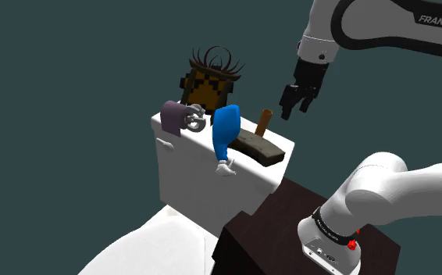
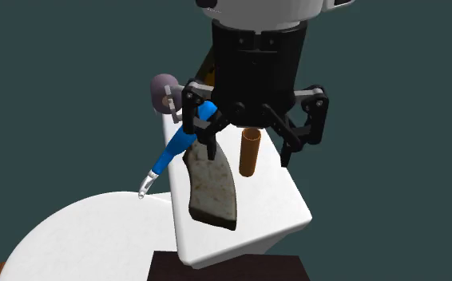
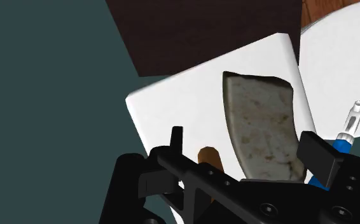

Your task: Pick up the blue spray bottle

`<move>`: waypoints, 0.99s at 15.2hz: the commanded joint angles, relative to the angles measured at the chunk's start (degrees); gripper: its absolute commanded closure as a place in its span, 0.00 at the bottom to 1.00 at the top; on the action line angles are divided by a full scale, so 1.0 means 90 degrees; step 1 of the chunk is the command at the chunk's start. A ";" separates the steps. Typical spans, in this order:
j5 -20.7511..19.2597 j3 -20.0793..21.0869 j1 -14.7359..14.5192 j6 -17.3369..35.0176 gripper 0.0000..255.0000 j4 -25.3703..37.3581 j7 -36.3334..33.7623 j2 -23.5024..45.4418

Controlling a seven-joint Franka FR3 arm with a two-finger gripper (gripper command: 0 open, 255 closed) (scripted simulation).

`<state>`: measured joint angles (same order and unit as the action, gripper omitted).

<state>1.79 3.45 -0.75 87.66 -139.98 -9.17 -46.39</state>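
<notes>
Plain dark teal backdrop; a white toilet tank serves as the surface. The blue spray bottle lies tilted over the lid's edge, nozzle down toward the bowl. The gripper hovers above the tank, fingers spread wide, empty. Judged step: approach. The next move calls for shifting across the mottled slab to the bottle, then descending.

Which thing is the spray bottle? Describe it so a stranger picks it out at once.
Find the white toilet tank. On its lid, at the edge over the bowl, rests the spray bottle, pale nozzle overhanging. It alone is bright blue, beside a mottled slab and brown cylinder.
</notes>
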 commanded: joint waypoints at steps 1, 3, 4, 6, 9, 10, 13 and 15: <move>0.0000 0.0000 0.0000 0.0000 0.00 0.0000 0.0000 0.0000; 0.0224 0.0382 0.0009 0.0349 0.00 -0.0200 -0.0624 -0.0001; 0.0331 0.0579 0.0018 0.0531 0.00 -0.0280 -0.0933 0.0026; 0.0528 0.0982 0.0044 0.0906 0.00 -0.0398 -0.1552 0.0133; 0.0758 0.1599 0.0117 0.1492 0.00 -0.0468 -0.2488 0.0431; 0.0811 0.1809 0.0156 0.1690 0.00 -0.0462 -0.2803 0.0565; 0.0881 0.2449 0.0335 0.2276 0.00 -0.0359 -0.3769 0.1060; 0.0834 0.2888 0.0515 0.2650 0.00 -0.0219 -0.4439 0.1460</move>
<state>9.37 27.41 3.14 109.60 -142.37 -45.70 -34.93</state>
